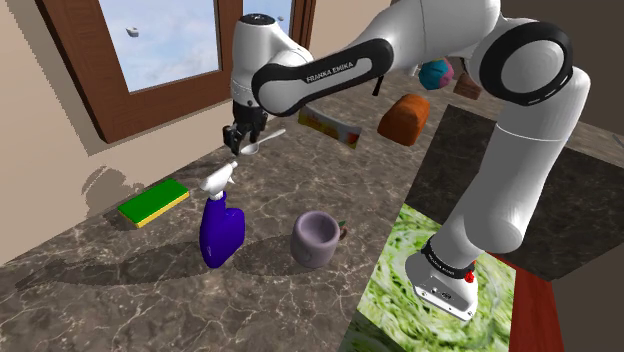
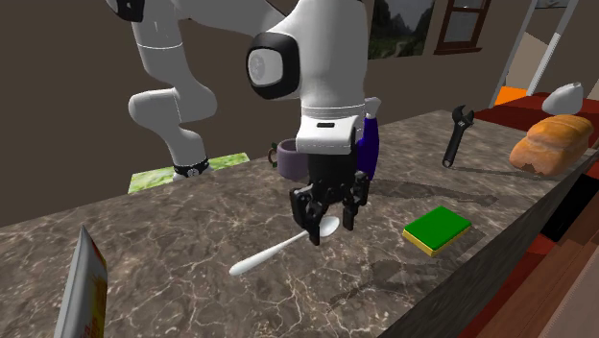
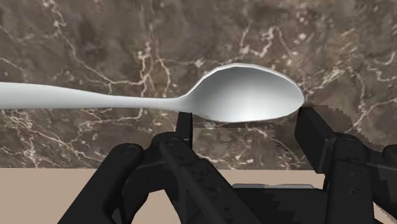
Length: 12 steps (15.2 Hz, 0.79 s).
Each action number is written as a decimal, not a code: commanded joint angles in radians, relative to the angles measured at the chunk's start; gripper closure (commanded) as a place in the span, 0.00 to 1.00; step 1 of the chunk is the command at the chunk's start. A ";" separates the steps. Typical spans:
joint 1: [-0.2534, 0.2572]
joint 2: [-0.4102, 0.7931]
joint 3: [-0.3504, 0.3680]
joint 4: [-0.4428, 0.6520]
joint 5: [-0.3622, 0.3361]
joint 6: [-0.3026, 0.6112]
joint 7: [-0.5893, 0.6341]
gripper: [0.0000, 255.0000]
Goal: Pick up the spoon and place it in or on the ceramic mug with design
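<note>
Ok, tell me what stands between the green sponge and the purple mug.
The blue spray bottle stands upright on the counter between the sponge and the mug, as the shoulder view shows.

Dark marble counter (image 1: 100, 300) with pale veins across the lower shoulder view. Upper left, beige wall (image 1: 30, 150) and brown-framed window (image 1: 165, 40) onto blue sky and cloud. Second exterior view: dull brown wall (image 2: 58, 144) left, mountain picture (image 2: 398, 29) top right.
</note>
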 commanded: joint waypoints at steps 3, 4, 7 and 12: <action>-0.002 -0.019 0.003 0.032 0.012 -0.050 -0.011 1.00; -0.002 -0.024 0.004 0.040 0.015 -0.062 -0.013 1.00; -0.003 -0.036 0.006 0.065 0.022 -0.098 -0.020 1.00; -0.003 -0.051 0.009 0.112 0.032 -0.160 -0.030 1.00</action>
